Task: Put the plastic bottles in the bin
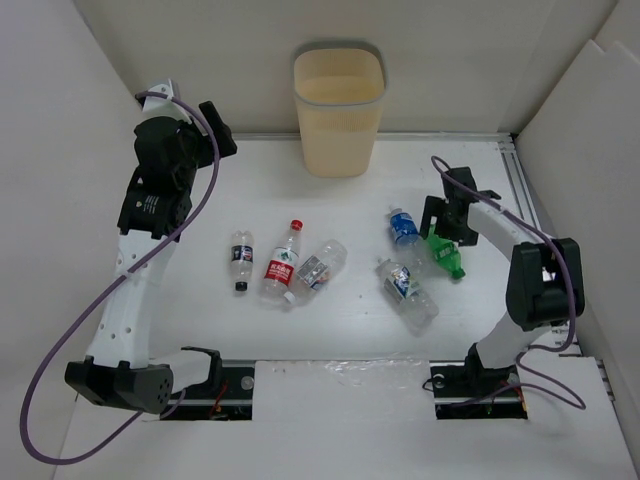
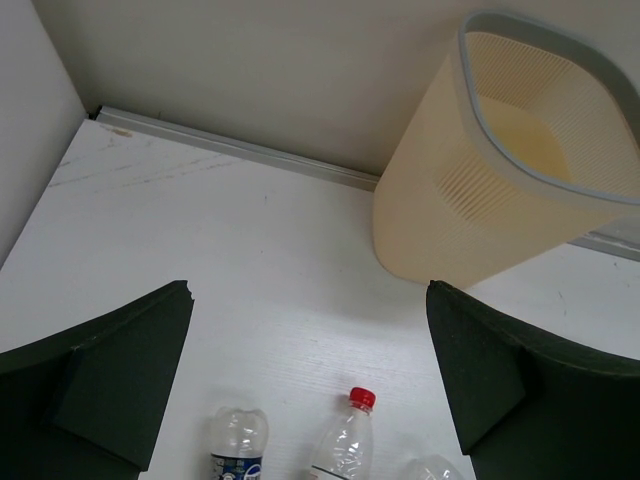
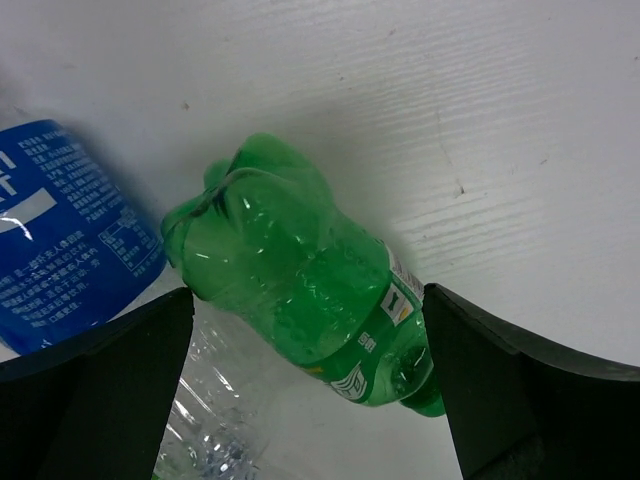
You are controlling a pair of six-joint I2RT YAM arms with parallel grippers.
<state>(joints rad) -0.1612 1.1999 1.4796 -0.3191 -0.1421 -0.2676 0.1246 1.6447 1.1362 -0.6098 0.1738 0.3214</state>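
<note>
your bin (image 1: 339,110) is empty — all six bottles (image 1: 283,262) lie on the counter (image 1: 330,335) before it; left tool (image 2: 310,300) spread, right tool (image 3: 308,335) spread over the green bottle (image 3: 290,270).

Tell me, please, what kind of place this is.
Probably a robot test bench in a lab, not a home: a white table boxed in by plain white panels, two robot arms bolted at its near edge, and plastic bottles lying near a bin.
</note>
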